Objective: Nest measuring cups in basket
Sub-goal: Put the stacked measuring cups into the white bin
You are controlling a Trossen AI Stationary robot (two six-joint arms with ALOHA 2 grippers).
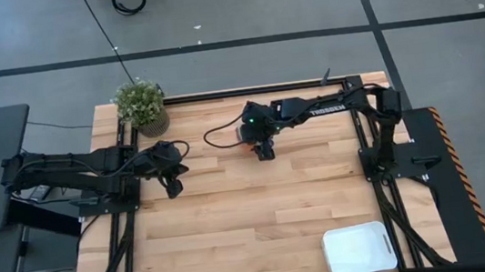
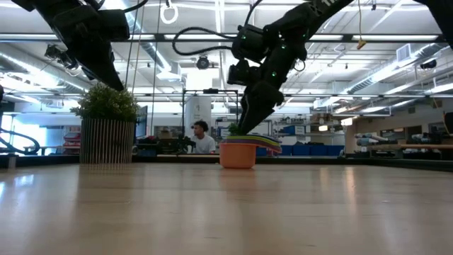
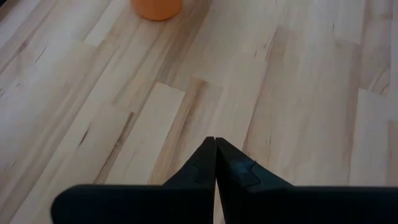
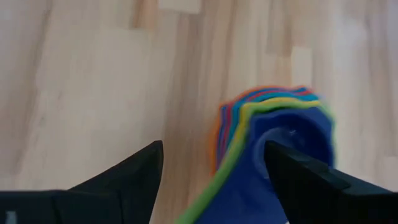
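The right gripper [image 4: 214, 165] hangs over the nested measuring cups [image 4: 273, 140], its fingers spread wide and gripping nothing; the stack, dark blue innermost and orange outermost, stands on the wooden table [image 1: 234, 219] just below and ahead of the fingertips, though the wrist view is blurred, so contact is hard to judge. The basket [image 1: 358, 249] lies well apart from this gripper, at the table's near right corner. The left gripper [image 3: 215, 144] waits with fingers pressed together, the cups well ahead of it.
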